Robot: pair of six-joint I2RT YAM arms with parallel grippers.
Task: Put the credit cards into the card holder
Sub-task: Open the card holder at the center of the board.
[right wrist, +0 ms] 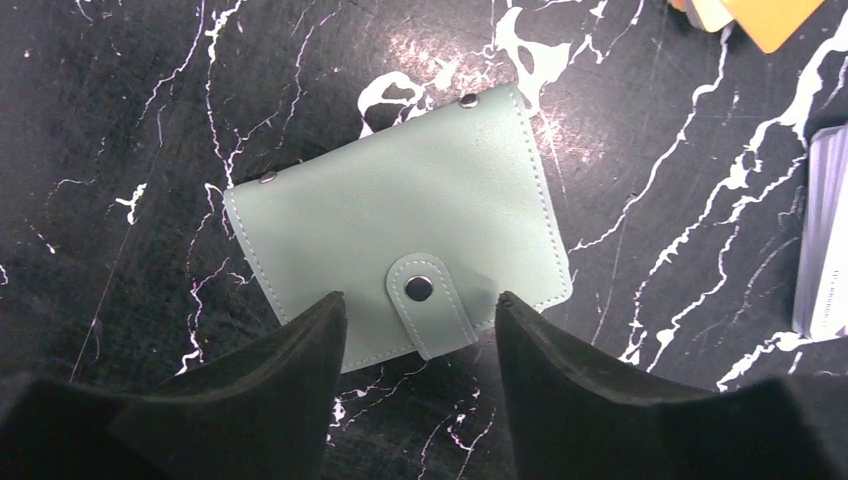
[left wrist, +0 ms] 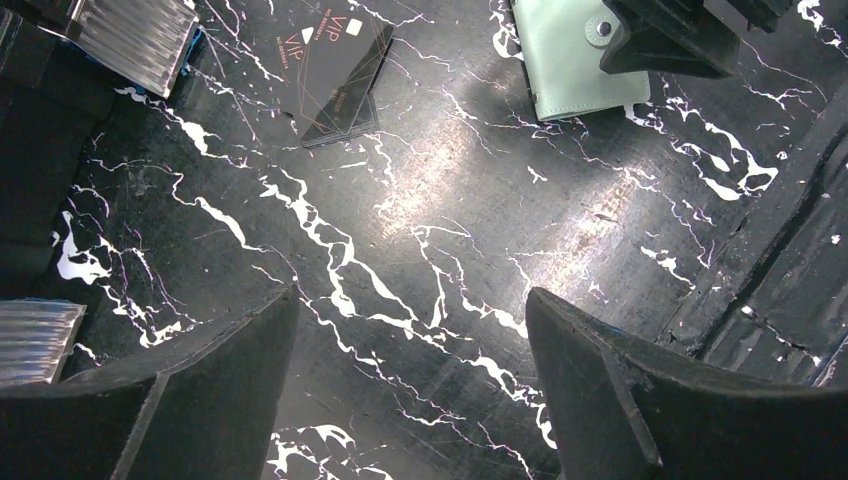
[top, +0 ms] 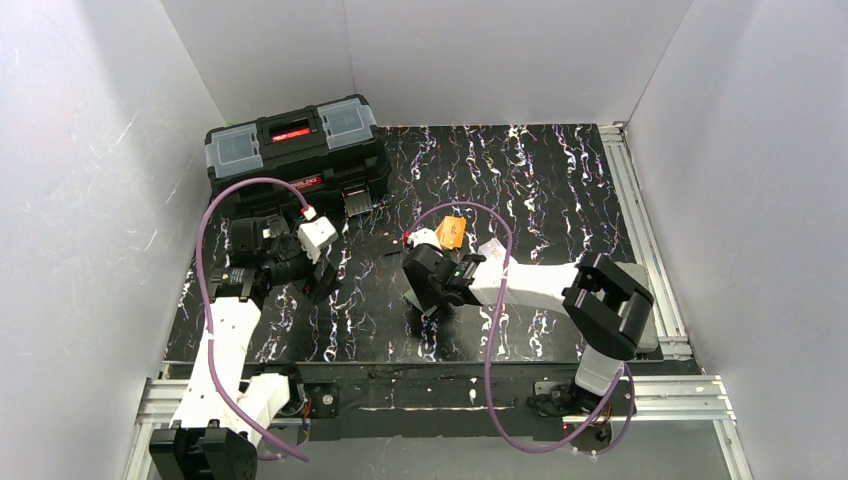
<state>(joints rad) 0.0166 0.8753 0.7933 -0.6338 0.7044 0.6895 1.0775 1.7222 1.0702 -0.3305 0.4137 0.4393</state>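
Black marble-look tabletop point(top: 560, 180) with white veins, boxed in by plain white walls point(top: 480, 50). The card holder point(right wrist: 400, 220) is found lying flat and snapped shut near the middle of the table, right under the right arm's wrist. The right gripper point(right wrist: 418, 300) is seen low over its near edge, jaws apart, with the snap tab point(right wrist: 445, 325) framed in the gap between them, so nothing is gripped. Whether the fingertips actually touch the leather can't be told. The orange card point(top: 451, 232) is laid on the table a bit beyond the wallet, with the white card point(top: 491, 248) near it to the right, both apart from the wallet. The left gripper point(left wrist: 410, 295) is held wide open over bare tabletop, nothing between the fingers. Two dark cards marked VIP point(left wrist: 340, 75) are spotted further out from it, overlapping each other. A black toolbox point(top: 295, 150) is parked in the far left corner, lid closed
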